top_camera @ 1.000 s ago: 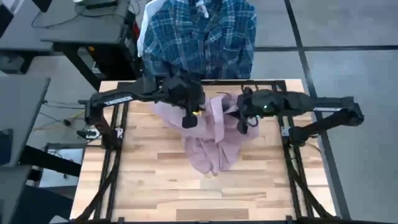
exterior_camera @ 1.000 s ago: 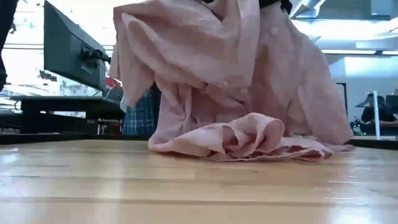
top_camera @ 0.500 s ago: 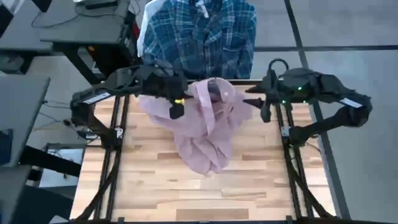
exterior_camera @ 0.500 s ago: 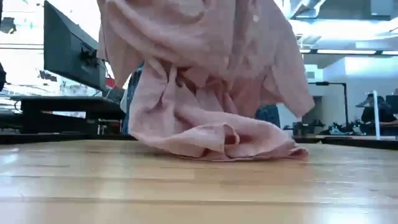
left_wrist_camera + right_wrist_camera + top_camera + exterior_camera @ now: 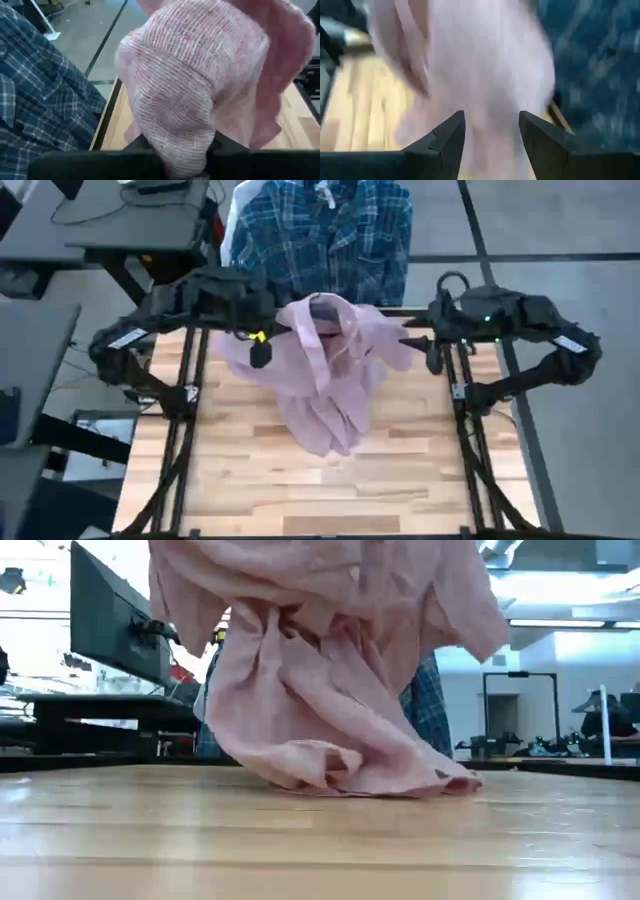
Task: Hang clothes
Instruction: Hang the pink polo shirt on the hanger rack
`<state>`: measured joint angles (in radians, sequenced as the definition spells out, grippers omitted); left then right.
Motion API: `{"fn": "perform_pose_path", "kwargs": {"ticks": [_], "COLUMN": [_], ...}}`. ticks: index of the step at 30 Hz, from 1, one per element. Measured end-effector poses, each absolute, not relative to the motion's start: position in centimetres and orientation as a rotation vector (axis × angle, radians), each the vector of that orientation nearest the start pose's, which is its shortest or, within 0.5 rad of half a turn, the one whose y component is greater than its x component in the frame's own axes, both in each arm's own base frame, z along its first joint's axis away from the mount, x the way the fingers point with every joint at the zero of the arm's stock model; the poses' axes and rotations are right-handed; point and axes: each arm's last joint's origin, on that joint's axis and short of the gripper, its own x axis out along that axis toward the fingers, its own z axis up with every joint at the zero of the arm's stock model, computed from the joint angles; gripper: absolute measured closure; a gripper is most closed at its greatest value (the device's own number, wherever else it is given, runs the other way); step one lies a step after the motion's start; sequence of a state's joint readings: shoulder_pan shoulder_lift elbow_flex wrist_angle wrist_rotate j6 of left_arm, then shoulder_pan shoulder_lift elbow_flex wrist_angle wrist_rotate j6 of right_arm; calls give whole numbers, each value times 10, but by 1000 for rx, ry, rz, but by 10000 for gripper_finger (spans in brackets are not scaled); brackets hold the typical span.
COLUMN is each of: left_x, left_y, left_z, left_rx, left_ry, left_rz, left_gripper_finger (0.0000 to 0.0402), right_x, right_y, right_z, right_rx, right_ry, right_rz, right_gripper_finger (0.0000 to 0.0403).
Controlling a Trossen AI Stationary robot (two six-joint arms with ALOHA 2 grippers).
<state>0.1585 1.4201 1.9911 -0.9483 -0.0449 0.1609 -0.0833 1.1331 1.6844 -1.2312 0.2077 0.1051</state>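
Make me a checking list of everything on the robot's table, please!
Surface: wooden table, bare apart from one shirt.
Job's things: pink shirt partly lifted, lower end on the wood; plaid shirt hanging beyond the far edge, white cloth peeking out beside it.
Clutter: nothing seen.
Grippers: left gripper shut on the pink shirt at the table's far side; right gripper open, empty, beside the shirt's other side.
Cables: a dark loop on the right arm.
Surroundings: monitor on a desk, a person far off.

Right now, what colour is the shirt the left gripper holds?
Dusty pink shirt, pinched in the left gripper; clearest in the left wrist view.
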Motion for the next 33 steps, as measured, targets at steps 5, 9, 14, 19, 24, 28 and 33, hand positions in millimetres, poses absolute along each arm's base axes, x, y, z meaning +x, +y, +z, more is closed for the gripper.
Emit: {"fn": "perform_pose_path", "kwargs": {"ticks": [5,9,14,19,24,28,33], "left_x": [236,237,237,237,237,237,230], "left_y": [38,38,38,38,38,38,38], "left_z": [514,513,513,514,514,514,517], "left_rx": [119,110,109,114,126,144,147], "left_ry": [378,386,391,380,381,383,373], "left_rz": [154,133,132,129,128,126,135], "left_gripper_finger": [377,377,377,377,377,377,377], "right_x": [158,159,169,189,203,204,194], "right_y": [-23,-30,-33,-32,-39,-40,-36], "right_z": [461,460,453,438,428,424,421], "right_rx": [69,15,61,73,87,134,202], "right_ry": [668,686,722,792,846,884,934], "right_rz": [-349,-395,-349,-294,-308,-276,-308], "right_gripper_finger": [227,227,227,227,277,385,401]}}
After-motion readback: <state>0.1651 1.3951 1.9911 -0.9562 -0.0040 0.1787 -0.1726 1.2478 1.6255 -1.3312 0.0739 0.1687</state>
